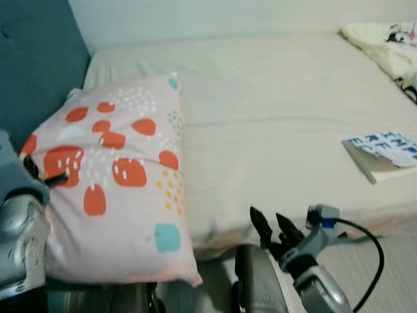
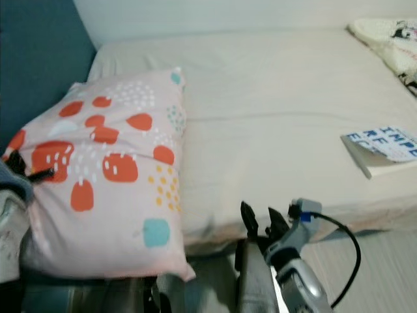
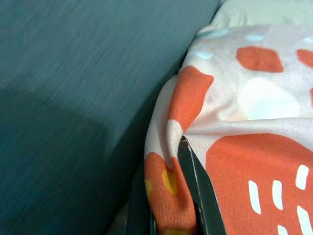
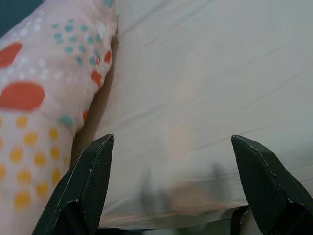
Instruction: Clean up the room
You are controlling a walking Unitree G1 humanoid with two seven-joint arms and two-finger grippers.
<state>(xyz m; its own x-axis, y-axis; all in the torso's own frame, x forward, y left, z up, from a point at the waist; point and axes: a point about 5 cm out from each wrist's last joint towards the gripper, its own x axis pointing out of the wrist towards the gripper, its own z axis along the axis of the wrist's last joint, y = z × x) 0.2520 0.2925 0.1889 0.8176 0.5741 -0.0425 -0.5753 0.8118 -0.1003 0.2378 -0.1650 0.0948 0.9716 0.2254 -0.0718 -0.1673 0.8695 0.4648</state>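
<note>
Left gripper (image 3: pixel 178 196) clamped on pillow (image 1: pixel 117 176) edge beside blue headboard (image 1: pixel 36 59); pillow on bed (image 1: pixel 280 111), long axis running away from robot. Right gripper (image 1: pixel 273 228) splayed empty, just right of pillow, nearer.

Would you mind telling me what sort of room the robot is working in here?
Most likely a bedroom: a bed with a pale sheet, a patterned pillow on it, and a padded teal headboard.
</note>
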